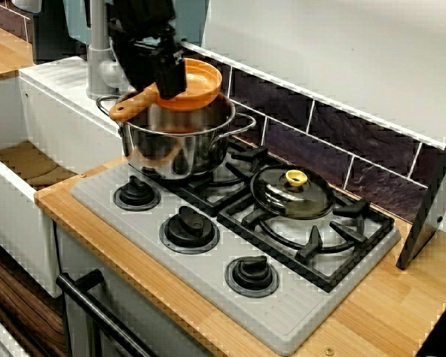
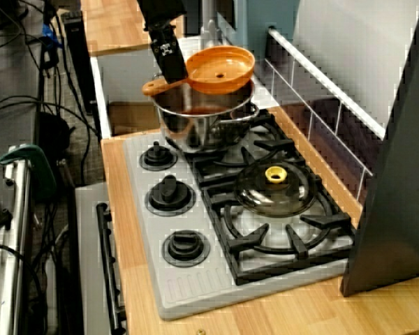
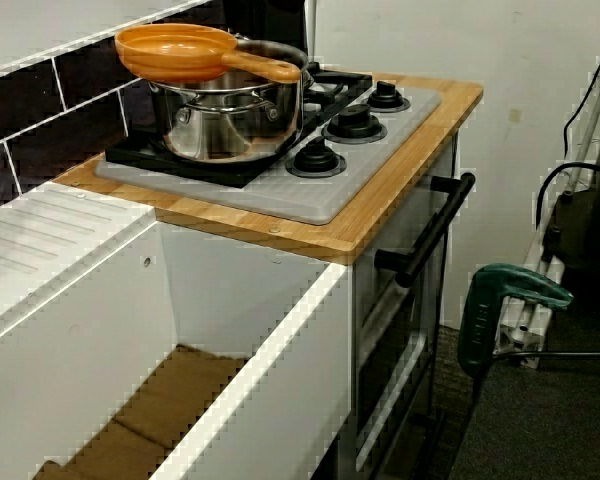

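Observation:
An orange frying pan (image 1: 201, 82) sits level on top of a steel pot (image 1: 178, 145) on the back-left burner, its wooden-coloured handle (image 1: 130, 106) pointing toward the sink. My black gripper (image 1: 167, 74) comes down from above and is shut on the pan where the handle meets the bowl. In the view from above the stove's end, the gripper (image 2: 170, 63) stands over the handle beside the pan (image 2: 220, 68) and the pot (image 2: 202, 125). The view from the sink side shows the pan (image 3: 175, 50) capping the pot (image 3: 225, 120); the gripper is hidden there.
A glass lid (image 1: 291, 192) with a yellow knob lies on the right burner. Three black knobs (image 1: 189, 227) line the grey stove plate (image 1: 282, 312). A white sink (image 3: 180, 400) and grey faucet (image 1: 100, 67) lie to the left. A dark panel (image 1: 431, 201) leans at the right.

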